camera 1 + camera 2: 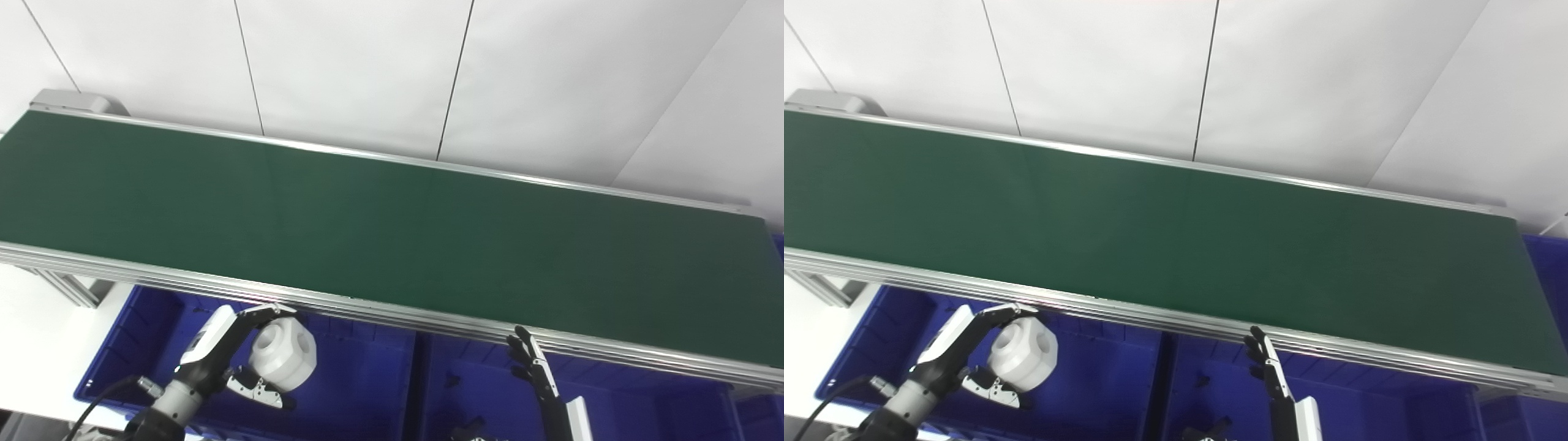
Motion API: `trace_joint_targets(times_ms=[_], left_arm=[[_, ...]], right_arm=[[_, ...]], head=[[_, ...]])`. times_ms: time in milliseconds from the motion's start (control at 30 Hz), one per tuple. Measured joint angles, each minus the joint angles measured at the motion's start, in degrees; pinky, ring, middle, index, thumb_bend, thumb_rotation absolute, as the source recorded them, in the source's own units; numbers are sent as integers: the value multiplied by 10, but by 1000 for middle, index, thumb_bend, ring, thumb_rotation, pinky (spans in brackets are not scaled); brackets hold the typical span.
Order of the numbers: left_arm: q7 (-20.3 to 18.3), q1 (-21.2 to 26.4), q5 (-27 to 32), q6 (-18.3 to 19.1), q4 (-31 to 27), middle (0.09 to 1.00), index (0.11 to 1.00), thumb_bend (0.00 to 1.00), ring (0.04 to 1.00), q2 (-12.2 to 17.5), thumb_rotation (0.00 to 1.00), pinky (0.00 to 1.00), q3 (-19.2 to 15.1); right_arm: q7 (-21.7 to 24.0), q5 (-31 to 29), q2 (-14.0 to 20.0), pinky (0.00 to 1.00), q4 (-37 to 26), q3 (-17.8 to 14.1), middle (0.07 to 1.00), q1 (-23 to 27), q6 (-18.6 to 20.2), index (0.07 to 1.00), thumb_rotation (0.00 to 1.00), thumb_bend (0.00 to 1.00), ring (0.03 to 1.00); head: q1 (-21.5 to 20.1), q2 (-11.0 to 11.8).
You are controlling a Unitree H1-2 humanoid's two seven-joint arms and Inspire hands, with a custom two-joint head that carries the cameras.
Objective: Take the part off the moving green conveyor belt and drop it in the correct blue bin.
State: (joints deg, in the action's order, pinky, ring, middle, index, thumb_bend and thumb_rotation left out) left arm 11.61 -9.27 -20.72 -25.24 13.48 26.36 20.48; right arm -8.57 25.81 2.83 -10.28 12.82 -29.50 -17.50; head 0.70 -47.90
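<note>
White round part [283, 358] held between fingers and thumb of left hand [229, 355], above left blue bin [367, 392], just below conveyor belt [392, 233] rail; right hand [534, 367] fingers straight, holding nothing, over middle blue bin [471, 380]

We see a plain dark green belt [392, 239] edged by silver rails [367, 309]. At about seven o'clock our left hand [236, 355], white and black with grey metal, holds a plain white part [285, 358]. The bins [361, 380] beneath are deep blue. Our right hand [533, 367] at five o'clock is black. The wall [367, 67] is white with thin dark seams.
</note>
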Motion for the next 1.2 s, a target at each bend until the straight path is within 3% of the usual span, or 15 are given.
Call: trace_joint_targets(times_ms=[133, 333, 400, 467, 500, 567, 633, 733, 867, 967, 1033, 1200], left_arm=[[-13, 1, -33, 3, 0, 538, 450, 497, 482, -13, 0, 492, -16], [-42, 13, -61, 10, 33, 540, 464, 498, 482, -41, 0, 521, -14], [-60, 17, -84, 37, 28, 734, 492, 511, 701, -44, 50, 613, -14], [-94, 21, -109, 88, 8, 844, 735, 701, 841, -44, 260, 855, -12], [-110, 22, -121, 109, -3, 883, 790, 759, 891, -42, 344, 926, -10], [-145, 23, -136, 150, -26, 950, 867, 862, 968, -38, 475, 981, -4], [-172, 22, -135, 164, -38, 982, 900, 926, 994, -34, 535, 996, -3], [-216, 15, -65, 167, -51, 999, 946, 992, 1000, -32, 480, 986, -19], [-272, -12, 88, 167, -71, 985, 920, 1000, 976, -35, 372, 924, -55], [-306, -42, 203, 164, -100, 955, 907, 1000, 946, -44, 355, 909, -77], [-322, -58, 262, 143, -135, 943, 902, 1000, 936, -60, 341, 907, -86], [-350, -58, 306, 96, -156, 928, 897, 976, 929, -104, 287, 884, -78]], right_arm=[[8, -5, -3, 781, -19, -2, 880, 0, 17, 945, 91, 732, 851], [14, -1, -4, 769, -22, -2, 876, 0, 22, 939, 87, 737, 847], [14, 0, -5, 768, -23, -2, 873, 0, 23, 936, 92, 739, 844], [15, 1, -5, 768, -23, -2, 873, 0, 23, 934, 97, 744, 844], [15, 2, -6, 769, -23, -2, 875, 0, 23, 933, 97, 745, 846], [15, 2, -7, 772, -24, -2, 881, 0, 24, 934, 99, 746, 851], [18, 3, -9, 776, -26, -2, 887, 0, 28, 936, 103, 746, 856], [26, 2, -12, 798, -34, -1, 888, -1, 42, 932, 124, 759, 864], [40, 2, -12, 795, -36, 0, 912, -1, 60, 927, 139, 802, 874], [55, 2, -10, 793, -40, 4, 922, -1, 76, 933, 160, 831, 877], [66, 2, -8, 793, -54, 6, 927, -4, 87, 937, 182, 845, 879], [84, 6, -4, 799, -63, 12, 951, -1, 112, 960, 200, 857, 891]], head=[[2, -6], [-2, -11], [-6, -14], [-8, -16], [-9, -17], [-11, -18], [-13, -18], [-16, -18], [-31, -19], [-42, -19], [-46, -19], [-67, -18]])
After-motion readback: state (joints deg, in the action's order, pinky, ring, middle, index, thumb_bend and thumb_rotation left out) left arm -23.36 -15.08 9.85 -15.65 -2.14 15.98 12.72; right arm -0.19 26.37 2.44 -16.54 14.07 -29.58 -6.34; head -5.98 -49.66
